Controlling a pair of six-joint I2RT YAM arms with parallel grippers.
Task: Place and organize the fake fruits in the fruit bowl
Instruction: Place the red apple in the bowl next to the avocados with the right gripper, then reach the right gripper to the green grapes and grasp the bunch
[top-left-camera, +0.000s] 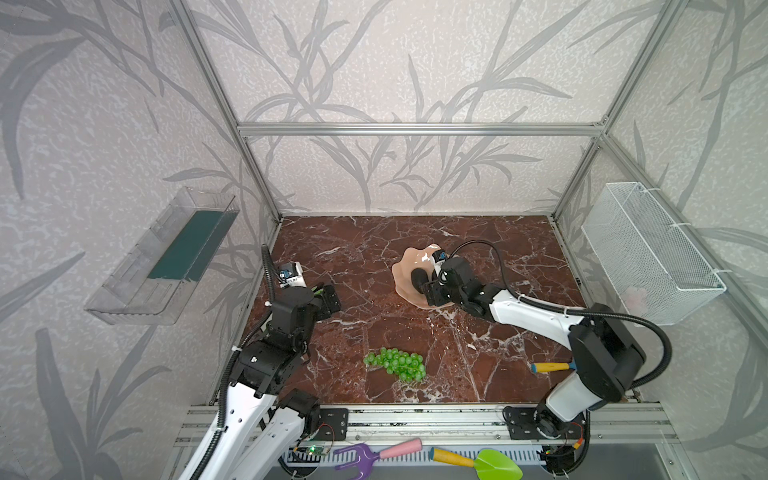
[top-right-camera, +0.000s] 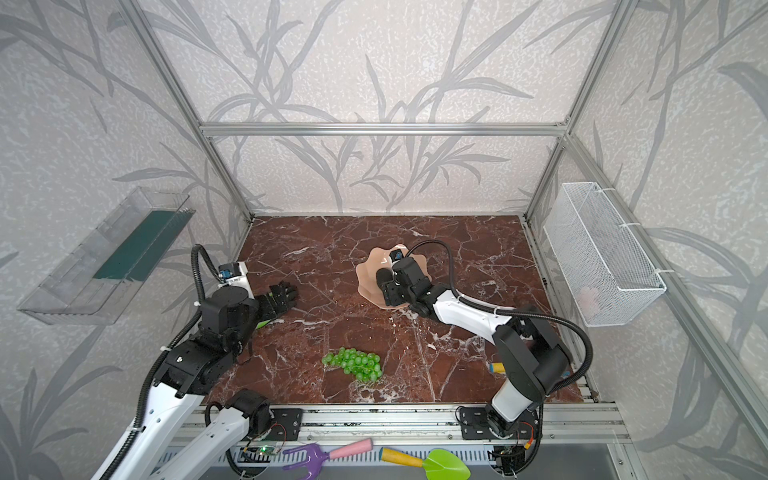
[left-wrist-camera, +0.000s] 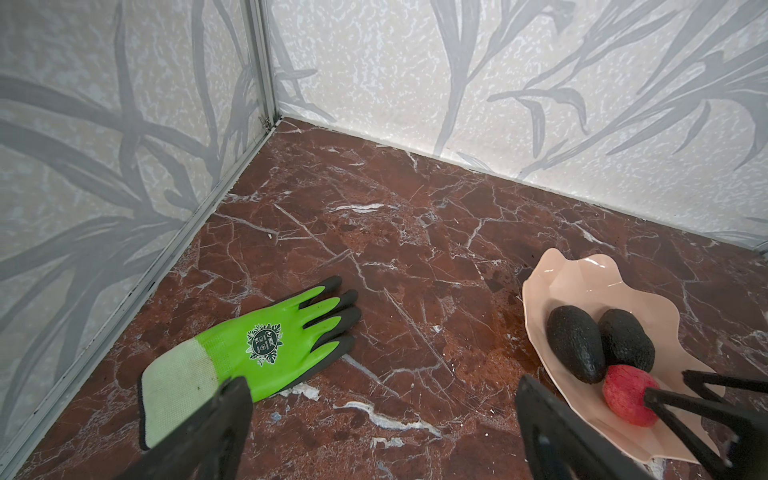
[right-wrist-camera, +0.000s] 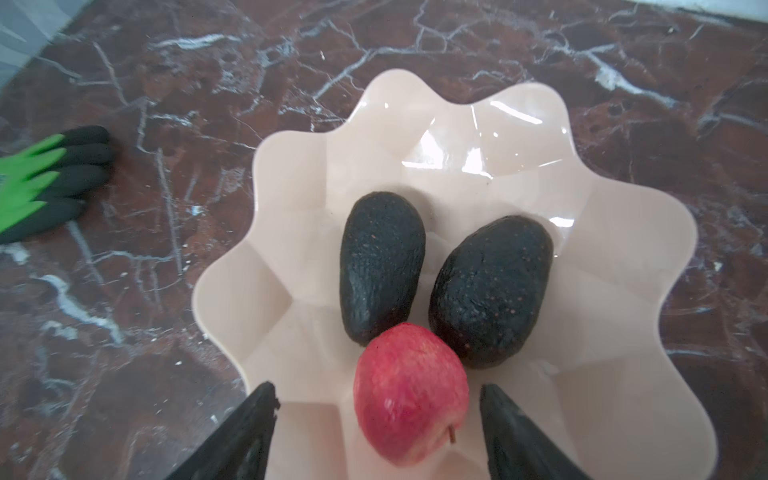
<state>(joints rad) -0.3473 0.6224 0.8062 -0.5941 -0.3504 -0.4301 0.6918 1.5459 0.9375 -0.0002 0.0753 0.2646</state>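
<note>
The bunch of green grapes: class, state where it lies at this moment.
In both top views the grapes lie on the marble tabletop near the middle of its front edge, well in front of the fruit bowl and outside it.

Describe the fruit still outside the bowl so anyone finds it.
On the marble table, look near the front edge, apart from the pink bowl. The grapes lie there alone: a bright green beaded cluster, unlike the bowl's dark avocados and red apple.

Fruit bowl, near side and apple hidden under right arm in both top views; glove blurred, cut by frame edge only in right wrist view; pale content of wire basket unidentifiable.
</note>
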